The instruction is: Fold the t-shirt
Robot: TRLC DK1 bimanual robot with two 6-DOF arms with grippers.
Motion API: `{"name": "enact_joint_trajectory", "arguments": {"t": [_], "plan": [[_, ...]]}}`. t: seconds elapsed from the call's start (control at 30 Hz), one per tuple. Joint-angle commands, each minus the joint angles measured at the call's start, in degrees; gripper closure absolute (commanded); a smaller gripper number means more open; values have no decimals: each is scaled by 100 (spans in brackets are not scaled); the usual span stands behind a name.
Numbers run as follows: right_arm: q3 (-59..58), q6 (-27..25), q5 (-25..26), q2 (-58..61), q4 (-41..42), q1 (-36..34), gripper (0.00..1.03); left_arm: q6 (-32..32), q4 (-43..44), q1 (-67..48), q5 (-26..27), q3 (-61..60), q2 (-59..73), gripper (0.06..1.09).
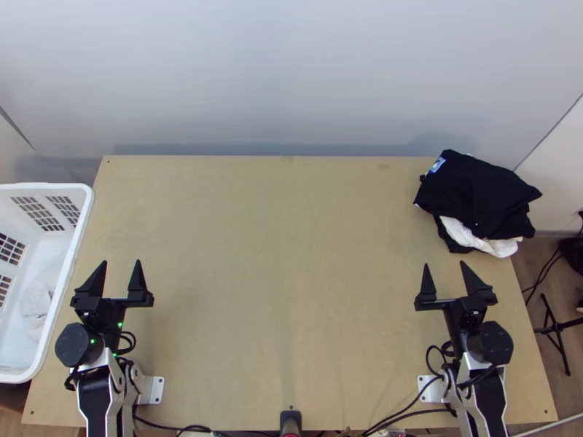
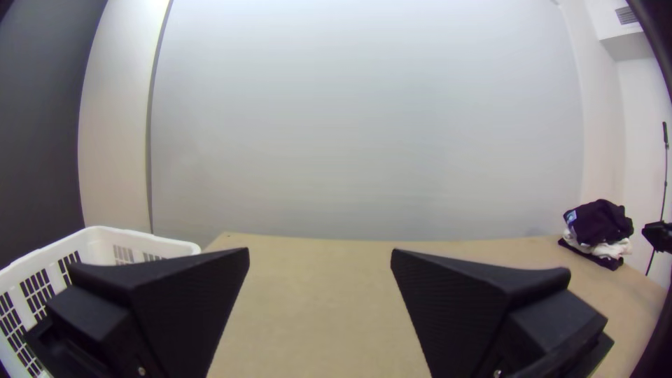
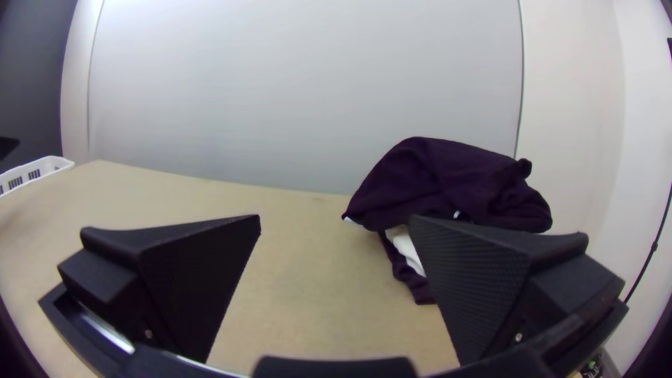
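Pile: you had a bunched heap of black and white cloth garments at the table's far right corner; which was the t-shirt, you could not tell.
Long axis: it slanted from far left to near right, a blue-and-white patch at its far left end.
Pincers: your left gripper and right gripper stood wide, pointing away from you.
Table: it was light, flat wood, a white slatted plastic basket by its left edge.
Room: you faced a smooth pale-grey wall.
Views: the top view gave you black tripod legs; the left wrist view, a slotted ceiling vent.
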Motion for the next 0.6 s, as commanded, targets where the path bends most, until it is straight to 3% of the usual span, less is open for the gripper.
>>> {"name": "enact_joint_trajectory", "arguments": {"t": [0.0, 0.27, 0.57], "plan": [[1, 1, 2, 1, 1, 1, 4, 0, 0, 3, 4, 1, 1, 10], [1, 212, -7, 1, 1, 80, 4, -106, -17, 126, -163, 1, 1, 10], [1, 45, 2, -17, 18, -113, 4, -176, -17, 38, -163, 1, 1, 10]]}}
